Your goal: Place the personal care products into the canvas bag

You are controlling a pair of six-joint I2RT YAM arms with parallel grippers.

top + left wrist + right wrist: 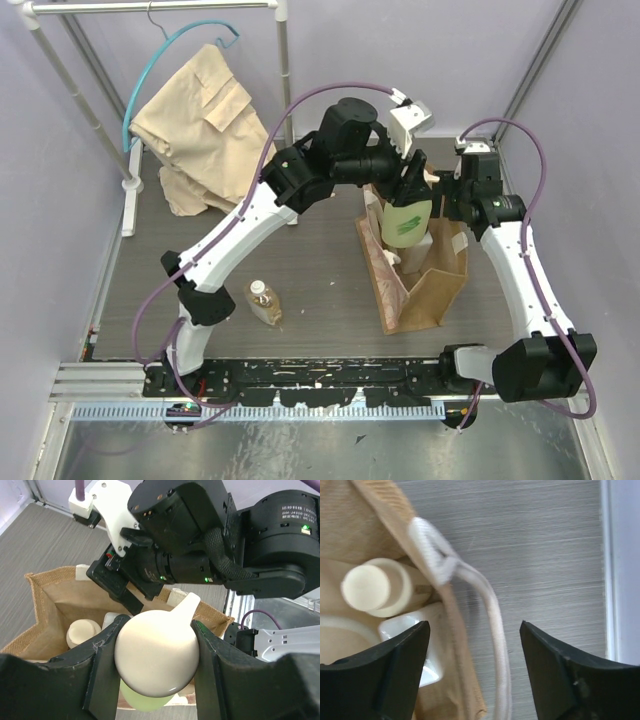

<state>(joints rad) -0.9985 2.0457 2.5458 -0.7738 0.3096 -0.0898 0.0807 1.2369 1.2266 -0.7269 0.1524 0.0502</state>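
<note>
**You had the green-yellow bottle held over the bag's open mouth**

Your left gripper [156, 647] was clenched on the translucent green-yellow bottle [406, 224], gripping it just under its pale cap, right above the open canvas bag [435, 290], which stood right of centre on the table. Your right gripper [472, 630] was released, its jaws spread wide on either side of the bag's far-right rim and cream handle [490, 605]. Inside the bag sat the cream round-capped bottle [367, 586], with the white rectangular bottle [410, 627] just beside it. The amber bottle [264, 303] lay on the table near your left arm's base, well apart from the bag. The beige garment [195, 125] hung at the far left.
</note>
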